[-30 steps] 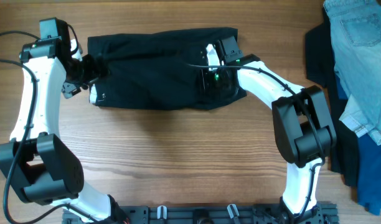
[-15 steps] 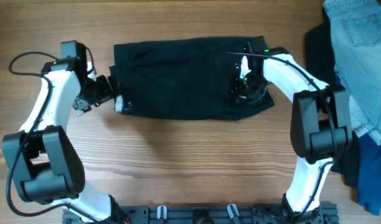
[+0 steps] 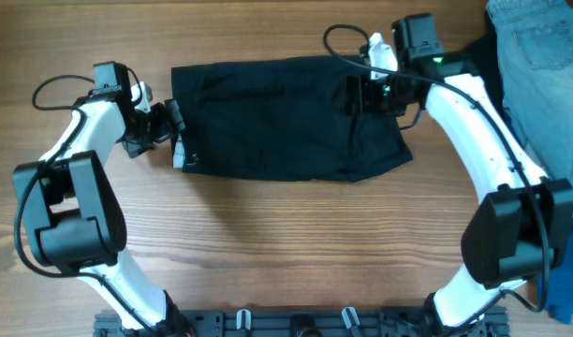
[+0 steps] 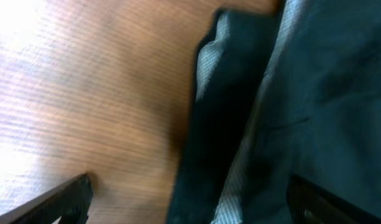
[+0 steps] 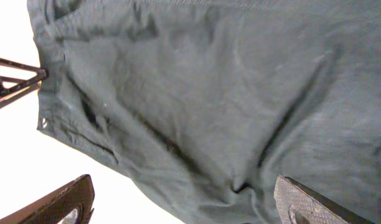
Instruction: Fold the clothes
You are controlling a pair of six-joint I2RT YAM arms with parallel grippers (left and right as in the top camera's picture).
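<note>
1. I find the plain black matte fabric shorts (image 3: 286, 117) spread flat on the light brown wooden table (image 3: 268, 253). They lie near the far edge, about midway between the left and right edges.
2. The left gripper (image 3: 174, 134) sits at the left end of the shorts. In the left wrist view its fingers (image 4: 60, 202) stand spread wide, with the fabric edge lying between them, not pinched.
3. The right gripper (image 3: 359, 94) sits over the right part of the shorts, on the side toward the far edge. In the right wrist view its fingers (image 5: 305, 202) are spread wide above creased cloth. I cannot tell whether they touch it.
4. Light blue denim jeans (image 3: 539, 84) lie at the far right corner. A bright blue garment (image 3: 560, 271) lies at the right edge nearer the front. Both are apart from the shorts.
</note>
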